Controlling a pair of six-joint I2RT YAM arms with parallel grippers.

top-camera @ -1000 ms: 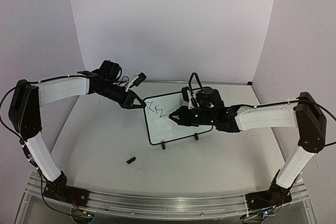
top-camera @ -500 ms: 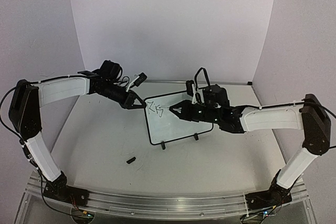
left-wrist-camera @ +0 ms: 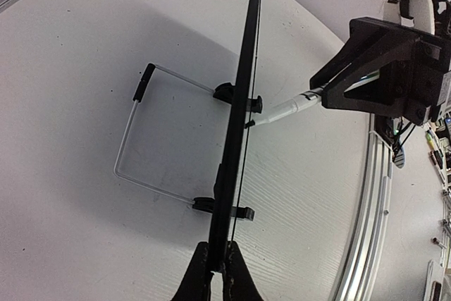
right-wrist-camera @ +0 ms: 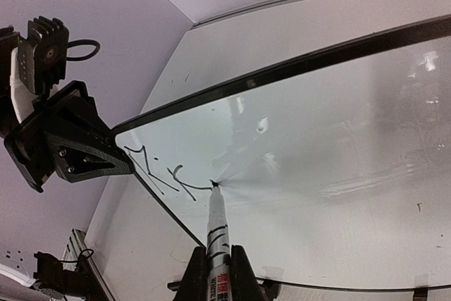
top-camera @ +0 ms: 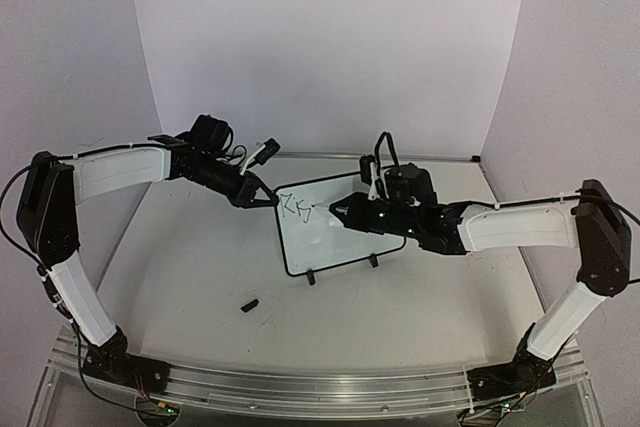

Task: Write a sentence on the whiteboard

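— Where was the whiteboard (top-camera: 335,242)?
— Propped on its feet on the table (top-camera: 180,267), between the two arms. The left gripper (top-camera: 262,197) was clamped on its upper left corner.
— And the right gripper (top-camera: 345,211)?
— Closed tight around a marker (right-wrist-camera: 217,227), whose tip touched the board just right of the lettering (right-wrist-camera: 163,174).
— How much was written?
— A few dark strokes near the left edge; I couldn't read them

Open tabletop (top-camera: 400,317) before the upright whiteboard (top-camera: 325,242), one small black piece (top-camera: 249,304) there.
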